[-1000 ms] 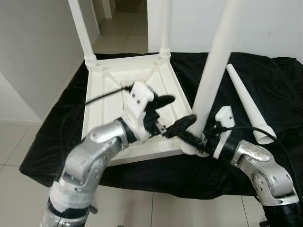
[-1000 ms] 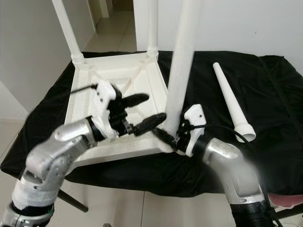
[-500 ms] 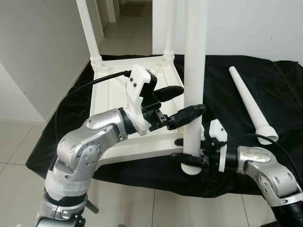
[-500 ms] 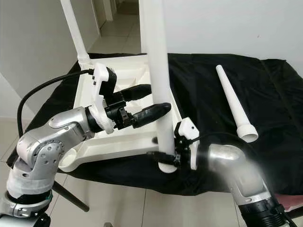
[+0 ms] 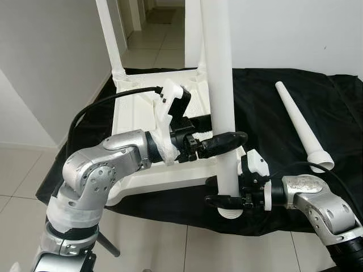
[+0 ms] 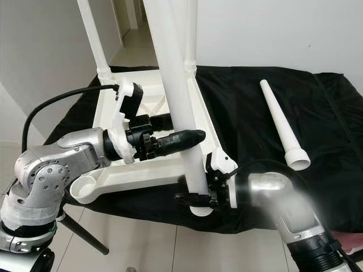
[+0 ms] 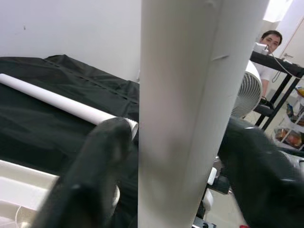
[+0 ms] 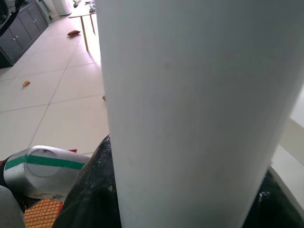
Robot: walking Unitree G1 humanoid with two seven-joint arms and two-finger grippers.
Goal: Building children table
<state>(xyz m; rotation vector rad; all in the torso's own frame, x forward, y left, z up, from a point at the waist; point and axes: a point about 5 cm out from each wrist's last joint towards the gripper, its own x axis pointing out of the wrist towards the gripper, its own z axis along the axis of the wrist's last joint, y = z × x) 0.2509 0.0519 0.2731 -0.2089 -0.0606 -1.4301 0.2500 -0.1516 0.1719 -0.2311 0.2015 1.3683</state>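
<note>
Both claws pinch one white table leg [image 5: 220,85] that stands nearly upright at the near edge of the black-draped counter [image 5: 272,102]: the left claw [image 5: 218,136] grips its middle, fingers either side, while the right claw [image 5: 218,191] clamps just above its flared foot. Behind it lies the upturned white tabletop [image 5: 142,113] with two legs already standing, and another loose leg [image 5: 298,124] lies well apart to the right.
</note>
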